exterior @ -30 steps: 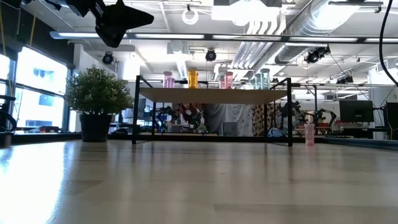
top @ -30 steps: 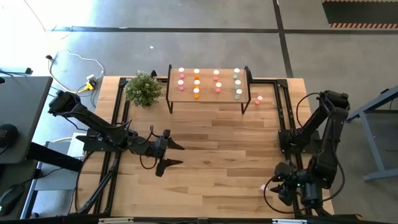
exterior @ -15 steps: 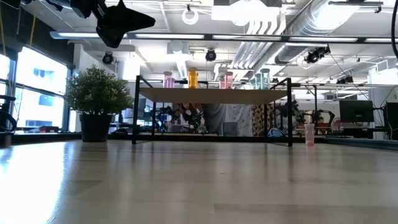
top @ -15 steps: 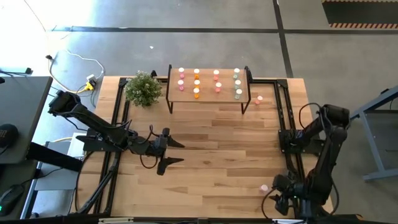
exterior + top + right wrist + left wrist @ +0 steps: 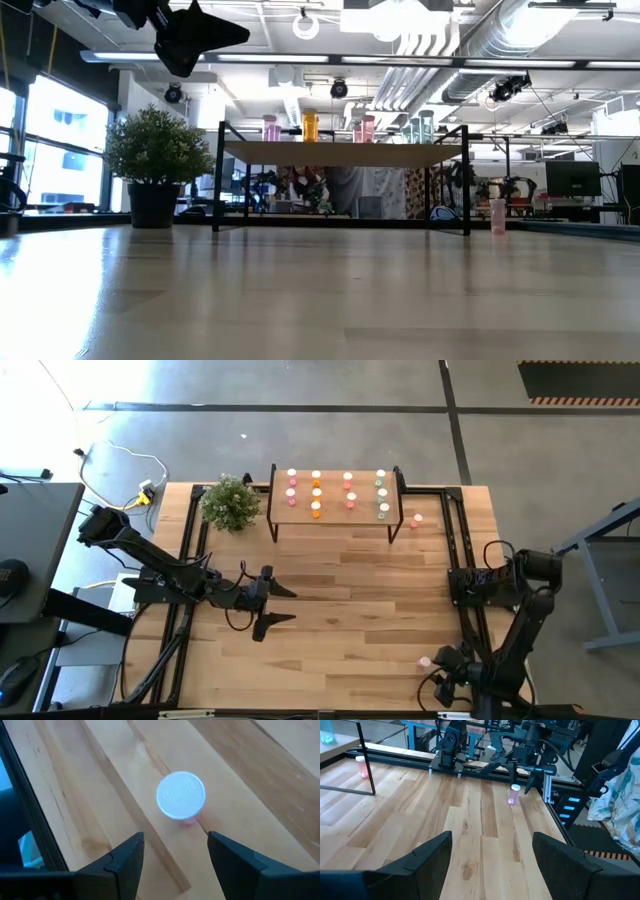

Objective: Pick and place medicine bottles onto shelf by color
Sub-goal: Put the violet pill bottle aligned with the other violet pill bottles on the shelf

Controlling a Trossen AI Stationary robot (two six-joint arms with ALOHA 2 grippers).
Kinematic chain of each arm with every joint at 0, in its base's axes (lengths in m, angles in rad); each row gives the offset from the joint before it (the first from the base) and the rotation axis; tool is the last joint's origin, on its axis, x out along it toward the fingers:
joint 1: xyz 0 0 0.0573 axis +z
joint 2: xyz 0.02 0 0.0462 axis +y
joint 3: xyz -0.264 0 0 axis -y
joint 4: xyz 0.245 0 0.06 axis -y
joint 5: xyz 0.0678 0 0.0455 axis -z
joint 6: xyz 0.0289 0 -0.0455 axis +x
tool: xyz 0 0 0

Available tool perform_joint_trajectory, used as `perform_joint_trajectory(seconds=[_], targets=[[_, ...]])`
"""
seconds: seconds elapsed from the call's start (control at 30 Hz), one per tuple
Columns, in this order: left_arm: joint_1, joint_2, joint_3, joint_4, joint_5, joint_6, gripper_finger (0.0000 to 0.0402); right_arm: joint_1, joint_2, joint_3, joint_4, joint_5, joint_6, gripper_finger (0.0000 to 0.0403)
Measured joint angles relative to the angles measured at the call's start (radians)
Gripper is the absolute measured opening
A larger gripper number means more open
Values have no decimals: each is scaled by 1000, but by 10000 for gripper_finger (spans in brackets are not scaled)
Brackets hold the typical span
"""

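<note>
Right pincer (image 5: 172, 852) sits at the desk's (image 5: 340, 590) near right corner, fingers spread open just short of a pink bottle (image 5: 424, 661) standing upright — not gripping it. Left pincer (image 5: 280, 607) hangs wide open and empty mid-desk. The shelf (image 5: 335, 516) at the far edge holds 4 colour-sorted columns of bottles (image 5: 316, 491), with 1 more pink bottle (image 5: 417, 518) right beside it.

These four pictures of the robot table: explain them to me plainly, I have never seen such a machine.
Two dark jointed arms work at a wood-plank table. One picture looks straight down, one level across the tabletop, and one from each wrist. At the far edge stand a small light-wood shelf on black legs, carrying rows of tiny pink, orange and pale green bottles, and a green potted plant. The left gripper waits open above mid-table, holding nothing. The right gripper, open, hovers over a white-capped pink bottle at the near right edge. Another pink bottle stands beside the shelf.
</note>
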Motion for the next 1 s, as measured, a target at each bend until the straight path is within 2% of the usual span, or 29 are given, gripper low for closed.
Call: perform_joint_trajectory(seconds=[0.23, 0.43, 1.0], targets=[[0, 0, 0, 0, 0, 0, 266, -10, 8, 0, 4, 79, -40, 195], [0, 0, 0, 2, 0, 0, 266, -20, 9, 0, 3, 99, -63, 171], [0, 0, 0, 8, 0, 0, 266, -32, 9, 0, 6, 35, -44, 168]])
